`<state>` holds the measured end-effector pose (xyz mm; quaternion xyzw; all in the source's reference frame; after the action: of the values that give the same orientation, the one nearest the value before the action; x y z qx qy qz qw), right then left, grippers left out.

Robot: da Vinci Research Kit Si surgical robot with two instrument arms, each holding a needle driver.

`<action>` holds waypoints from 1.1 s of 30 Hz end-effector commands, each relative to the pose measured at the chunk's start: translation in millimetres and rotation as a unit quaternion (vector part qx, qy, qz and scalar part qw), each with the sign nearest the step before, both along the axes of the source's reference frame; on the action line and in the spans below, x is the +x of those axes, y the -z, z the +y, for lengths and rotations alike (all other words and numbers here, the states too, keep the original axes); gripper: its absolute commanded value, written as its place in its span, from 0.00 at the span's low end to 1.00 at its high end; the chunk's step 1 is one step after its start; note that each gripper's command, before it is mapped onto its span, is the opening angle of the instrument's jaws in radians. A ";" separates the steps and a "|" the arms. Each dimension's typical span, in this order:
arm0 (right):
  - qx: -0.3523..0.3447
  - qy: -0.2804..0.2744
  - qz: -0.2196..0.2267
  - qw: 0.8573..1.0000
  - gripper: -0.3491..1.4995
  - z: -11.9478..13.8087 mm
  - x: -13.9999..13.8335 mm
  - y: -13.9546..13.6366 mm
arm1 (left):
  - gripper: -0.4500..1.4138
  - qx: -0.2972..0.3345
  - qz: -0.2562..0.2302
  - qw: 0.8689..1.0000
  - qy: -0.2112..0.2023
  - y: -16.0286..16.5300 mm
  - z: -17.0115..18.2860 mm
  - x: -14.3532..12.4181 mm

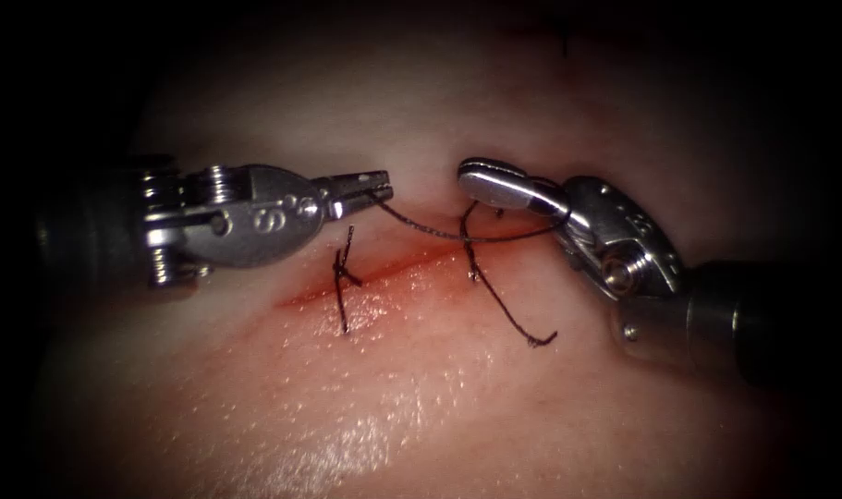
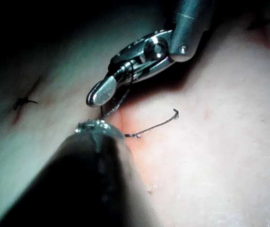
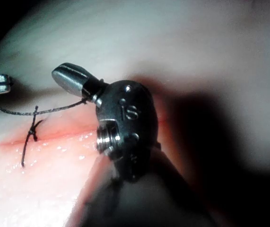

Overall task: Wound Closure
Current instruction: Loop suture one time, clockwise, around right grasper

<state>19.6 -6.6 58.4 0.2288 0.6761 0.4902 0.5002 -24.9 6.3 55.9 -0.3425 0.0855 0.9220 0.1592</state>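
While the tissue fills mid-frame with its cut slanting across centre, the left hand is clamped on the thread, which runs to the right hand — whether that one grips it, I cannot tell. A finished knot sits left of centre, a loose tail lower right. Even tension seems best — open room lies below.
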 end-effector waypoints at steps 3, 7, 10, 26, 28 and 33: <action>0.011 0.005 0.021 1.000 0.00 2.5 0.9 0.4 | 0.00 0.006 -0.003 1.000 -0.005 -1.6 -0.5 -1.4; 0.016 0.019 0.064 0.998 0.00 3.9 1.4 0.7 | 0.00 0.016 -0.016 1.000 -0.011 -3.6 -1.3 -3.6; 0.010 0.053 0.099 0.994 0.00 4.1 2.1 0.3 | 0.00 0.019 -0.027 0.999 -0.018 -5.1 -1.5 -6.1; 0.071 0.341 0.181 0.920 0.00 2.2 0.8 2.4 | 0.00 0.032 -0.029 0.999 -0.027 -10.0 0.0 -7.7; 0.074 0.381 0.171 0.906 0.00 1.6 0.7 2.9 | 0.00 0.031 -0.028 0.999 -0.028 -10.4 0.0 -7.8; 0.066 0.487 0.140 0.860 0.00 0.1 1.1 3.3 | 0.00 0.037 -0.021 0.999 -0.031 -10.8 0.1 -8.5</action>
<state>19.7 -6.7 54.7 0.6297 0.5008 0.1854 0.5642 -33.0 6.1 66.3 -0.3582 0.0354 0.9218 0.1443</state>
